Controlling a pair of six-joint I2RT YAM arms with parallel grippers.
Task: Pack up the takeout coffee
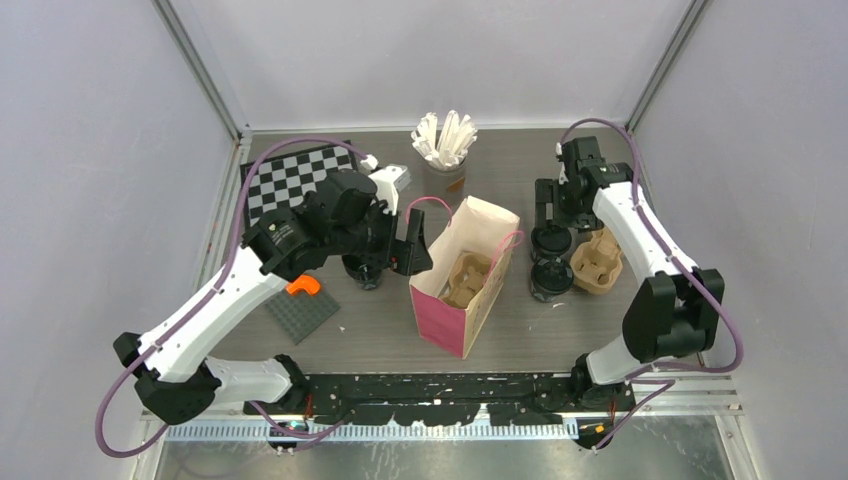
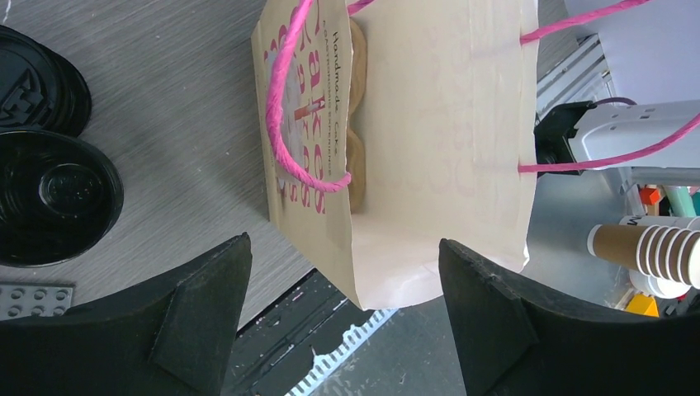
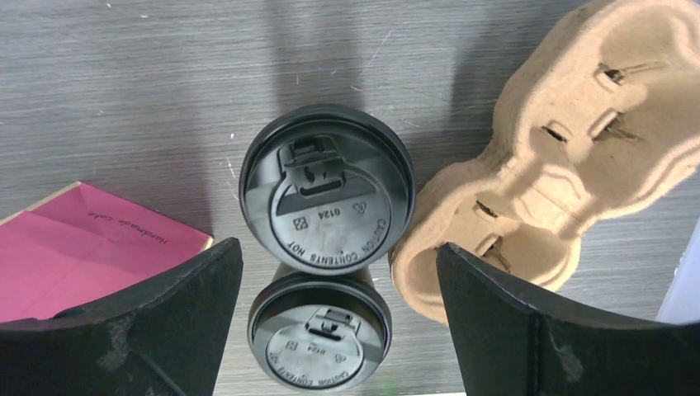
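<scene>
Two takeout coffee cups with black lids (image 1: 550,243) (image 1: 551,277) stand right of the upright pink paper bag (image 1: 465,275). From the right wrist both lids (image 3: 327,190) (image 3: 319,334) show below my right gripper (image 3: 338,247), which hovers open above them, touching neither. My left gripper (image 1: 410,250) is open and empty beside the bag's left wall. Seen from the left wrist, the bag's mouth (image 2: 429,124) lies beyond the left gripper (image 2: 342,247). A brown carrier (image 2: 357,124) sits inside. More black cups (image 2: 54,198) (image 2: 33,82) stand left of the bag, under my left arm (image 1: 362,272).
A second brown pulp carrier (image 1: 597,262) lies right of the two cups, close to my right arm. A grey cup of white sticks (image 1: 445,150) stands at the back. A checkerboard (image 1: 295,180) and a grey stud plate (image 1: 302,312) with an orange piece (image 1: 303,286) lie at left.
</scene>
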